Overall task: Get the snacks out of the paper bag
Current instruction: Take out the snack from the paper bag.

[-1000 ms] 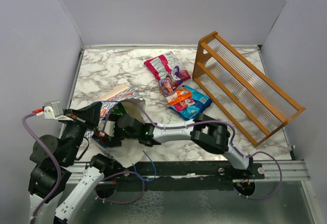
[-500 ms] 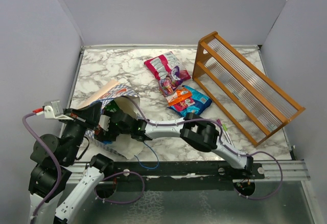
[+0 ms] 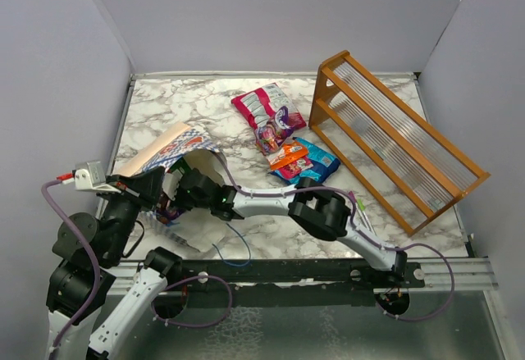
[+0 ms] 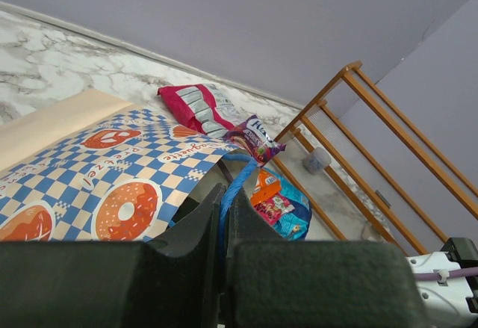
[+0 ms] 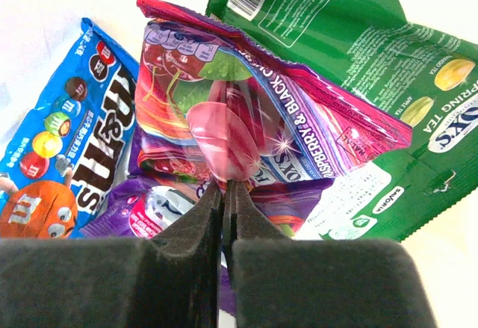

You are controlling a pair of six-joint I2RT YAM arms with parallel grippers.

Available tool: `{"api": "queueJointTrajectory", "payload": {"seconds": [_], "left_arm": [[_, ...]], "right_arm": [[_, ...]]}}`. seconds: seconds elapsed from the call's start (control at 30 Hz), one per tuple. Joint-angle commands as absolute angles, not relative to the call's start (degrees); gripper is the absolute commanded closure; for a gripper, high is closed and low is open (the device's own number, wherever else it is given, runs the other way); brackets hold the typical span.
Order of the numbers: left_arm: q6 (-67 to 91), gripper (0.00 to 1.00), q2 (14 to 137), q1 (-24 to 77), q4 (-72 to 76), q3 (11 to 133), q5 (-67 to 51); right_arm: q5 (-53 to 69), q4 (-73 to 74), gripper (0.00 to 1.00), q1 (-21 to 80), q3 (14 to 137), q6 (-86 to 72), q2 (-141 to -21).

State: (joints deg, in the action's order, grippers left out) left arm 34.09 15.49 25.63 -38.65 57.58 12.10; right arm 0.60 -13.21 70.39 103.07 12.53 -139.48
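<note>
The blue-and-white checkered paper bag [image 3: 174, 148] lies on its side at the left, mouth facing right. My left gripper [image 4: 222, 190] is shut on the bag's blue handle strip [image 4: 237, 175]. My right gripper [image 3: 184, 189] reaches into the mouth. In the right wrist view that gripper [image 5: 224, 187] is shut on a crinkly pink-and-purple raspberry packet [image 5: 246, 111]. Beside it inside the bag lie a blue packet [image 5: 67, 141], a green packet [image 5: 358, 59] and a purple packet [image 5: 146, 210]. Outside on the marble lie a pink-and-white packet [image 3: 258, 104], a purple one [image 3: 279, 126], an orange one [image 3: 287, 155] and a blue one [image 3: 312, 167].
An orange wooden slatted rack [image 3: 394, 138] stands tilted at the right. Two thin pens [image 3: 359, 210] lie near the right arm's elbow. Grey walls close in the left, back and right sides. The bag's other blue handle [image 3: 234, 253] loops at the near edge.
My right gripper went deeper into the bag and shut on the raspberry packet. The bag's upper side rose and shifted left while the left gripper kept hold of the handle.
</note>
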Motion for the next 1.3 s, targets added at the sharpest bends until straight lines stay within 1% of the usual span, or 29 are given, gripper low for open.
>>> {"api": "queueJointTrajectory", "payload": {"seconds": [0.0,0.33,0.63,0.93,1.27], "left_arm": [[34.7,1.0,14.5,25.6,-38.3,59.1,13.1],[34.3,1.0,12.1,25.6,-39.2,55.5,16.9],[34.4,1.0,11.3,25.6,-39.8,54.9,18.4],[33.2,1.0,9.7,25.6,-42.1,57.1,23.6],[36.0,1.0,2.8,25.6,-46.3,56.9,26.6]], "right_arm": [[-0.9,-8.4,0.99,69.2,100.6,11.8,-136.3],[1.0,-13.0,0.99,70.7,86.5,7.8,-120.5],[-0.3,-12.3,0.99,72.8,79.2,3.6,-114.8],[-4.1,-9.2,0.99,74.9,80.9,4.8,-110.0],[-17.8,-10.5,0.99,79.0,85.0,11.4,-114.9]]}}
